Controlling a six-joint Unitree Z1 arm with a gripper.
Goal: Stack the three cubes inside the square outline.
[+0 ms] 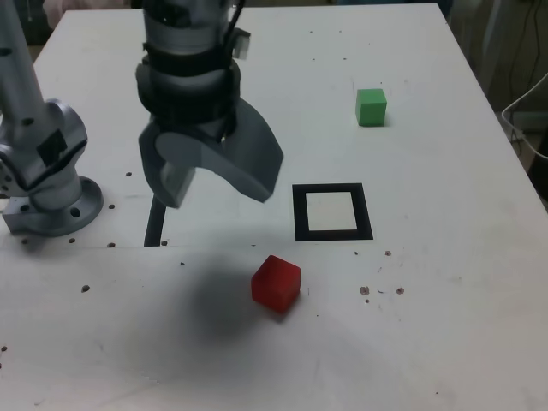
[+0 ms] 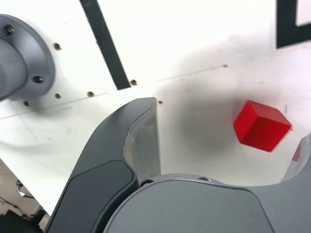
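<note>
The red cube [image 1: 276, 283] lies on the table [image 1: 445, 342], turned cornerwise, near the empty square outline [image 1: 332, 211]. It looks light, stiff and matte; two opposite flat faces suit best. The hand [image 1: 214, 181] hangs above it, jaws wide, holding nothing.

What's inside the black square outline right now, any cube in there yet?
Nothing is inside the square outline; its white centre is bare in the exterior view. The red cube lies outside it, nearer the camera, and the green cube beyond it. No yellow cube is in view.
</note>
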